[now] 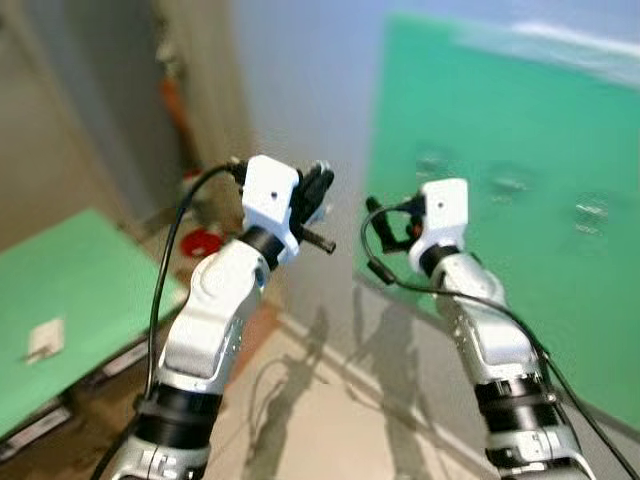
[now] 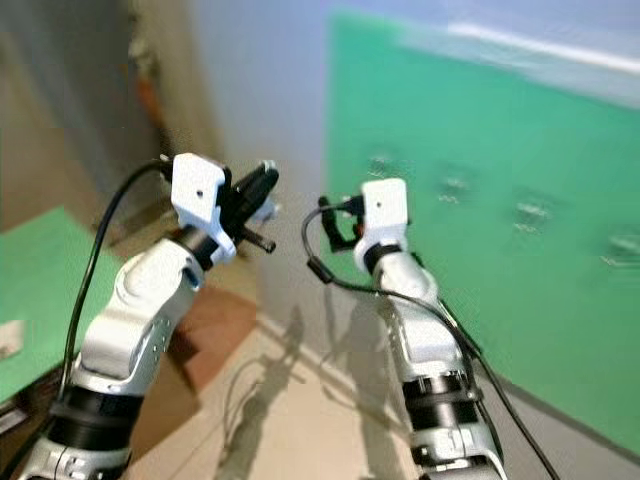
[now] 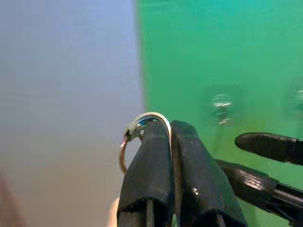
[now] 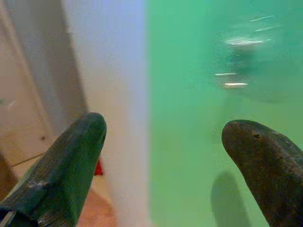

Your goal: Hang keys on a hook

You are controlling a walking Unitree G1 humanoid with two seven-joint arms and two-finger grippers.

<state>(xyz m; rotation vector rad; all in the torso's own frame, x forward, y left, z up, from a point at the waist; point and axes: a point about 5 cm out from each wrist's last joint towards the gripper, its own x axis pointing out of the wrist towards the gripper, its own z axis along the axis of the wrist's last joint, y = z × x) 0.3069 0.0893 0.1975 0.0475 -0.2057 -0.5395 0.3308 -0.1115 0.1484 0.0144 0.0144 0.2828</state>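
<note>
Both arms are raised in front of a green panel [image 1: 500, 200] fixed to a pale wall [image 1: 300, 90]. Blurred silvery hooks [image 1: 510, 184] sit in a row on the panel.

The left wrist view gives what the head views cannot: the left gripper [image 3: 170, 137] has its two black fingers pressed together on a key ring [image 3: 142, 124]. The ring's silvery loop arcs over the fingertips, and a thinner coppery loop hangs just beside it. The ring stands edge-on between the pads and rises past the tips toward the panel; the keys themselves cannot be made out. One blurred hook [image 3: 221, 101] shows on the green beyond, well apart from the ring. The other gripper's black fingers enter at that view's edge.

In the head views the left gripper [image 1: 318, 195] is a dark blur with a short black stub jutting toward the right arm.

The right gripper [image 4: 163, 137] has its fingers spread wide, holding nothing, pointed at the edge where wall meets panel.

A green table [image 1: 70, 300] to the robot's left carries a small white card [image 1: 45, 338]. No writing is legible anywhere.
</note>
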